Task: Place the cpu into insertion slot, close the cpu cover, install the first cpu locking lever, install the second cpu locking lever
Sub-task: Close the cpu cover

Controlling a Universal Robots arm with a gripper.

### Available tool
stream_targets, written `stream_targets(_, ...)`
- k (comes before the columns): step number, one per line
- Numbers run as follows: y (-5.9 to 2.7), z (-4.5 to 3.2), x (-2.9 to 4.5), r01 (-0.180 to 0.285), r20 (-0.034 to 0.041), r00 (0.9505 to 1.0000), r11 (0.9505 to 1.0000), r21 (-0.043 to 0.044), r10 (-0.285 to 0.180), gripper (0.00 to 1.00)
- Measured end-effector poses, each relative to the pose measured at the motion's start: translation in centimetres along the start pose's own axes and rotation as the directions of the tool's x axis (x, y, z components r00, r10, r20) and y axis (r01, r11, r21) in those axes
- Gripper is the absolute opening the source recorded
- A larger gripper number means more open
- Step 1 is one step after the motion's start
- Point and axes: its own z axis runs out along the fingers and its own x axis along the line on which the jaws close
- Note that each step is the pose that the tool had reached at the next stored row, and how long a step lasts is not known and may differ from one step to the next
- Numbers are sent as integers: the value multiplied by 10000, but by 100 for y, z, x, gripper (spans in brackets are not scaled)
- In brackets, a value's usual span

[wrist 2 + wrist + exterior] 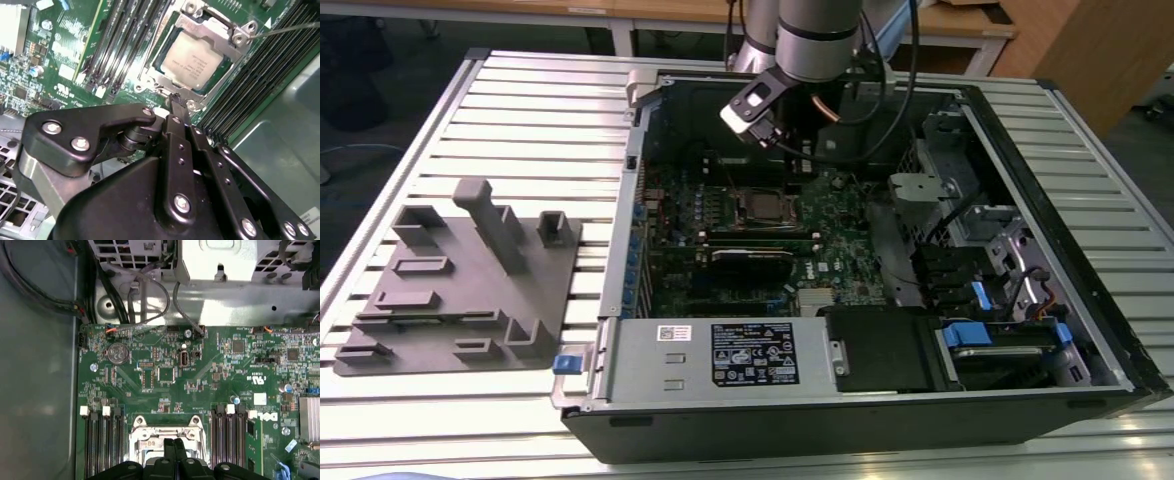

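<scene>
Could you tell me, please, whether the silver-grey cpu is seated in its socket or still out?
Seated: the flat silver-grey square cpu lies level, and the thin silver-grey metal cpu cover lies down around its top.

1. Exterior view: slatted table (520, 120) is bright, evenly lit; case interior (894, 250) lies dimmer, shadowed;
2. Second wrist view: soft sheen on the cpu (192, 65);
3. First wrist view: metal wall (240, 295) glares pale

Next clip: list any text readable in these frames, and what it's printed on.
cpu: faint print lines on its metal top, too small to read.
Black label on the silver housing: print blurred, unreadable.
Circuit board: white "DELL" logo; most other white markings too small to read.
Little else can be quoted.
</scene>
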Motion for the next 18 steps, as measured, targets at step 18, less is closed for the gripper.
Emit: stream_targets(18, -471, 65, -2, -2, 7, 10000, 10000, -28, 2, 11)
